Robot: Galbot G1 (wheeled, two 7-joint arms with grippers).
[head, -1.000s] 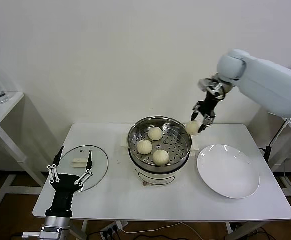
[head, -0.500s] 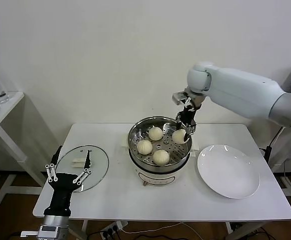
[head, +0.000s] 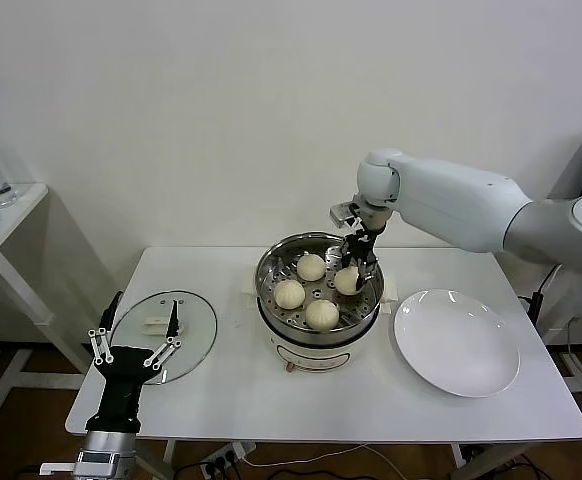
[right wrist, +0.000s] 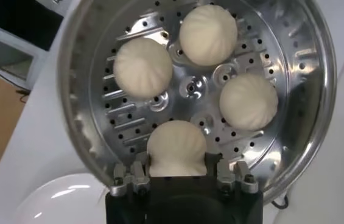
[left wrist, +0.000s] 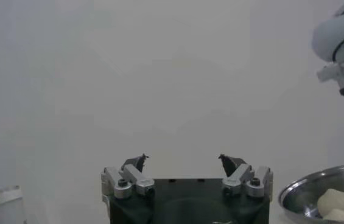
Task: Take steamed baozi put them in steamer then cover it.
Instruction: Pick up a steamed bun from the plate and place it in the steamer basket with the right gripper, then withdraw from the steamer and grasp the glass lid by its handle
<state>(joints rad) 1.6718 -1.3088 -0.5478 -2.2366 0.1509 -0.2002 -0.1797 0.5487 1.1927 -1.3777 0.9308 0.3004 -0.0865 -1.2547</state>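
The right gripper (head: 352, 272) is reaching down into the steamer (head: 271, 296) and is clamped on the fourth bun (head: 347, 281), holding it low over the perforated floor on the side nearest the white plate (head: 457, 343). Three other buns (head: 311, 267) are already sitting in the steamer, so, as far as I can judge, the loading is nearly over: this last bun is waiting to be released. The glass lid (head: 196, 322) is lying flat on the table (head: 231, 400), well apart from the steamer, so the covering is not yet done. The left gripper (head: 136, 345) is hovering near the lid with its fingers spread wide and holding nothing.
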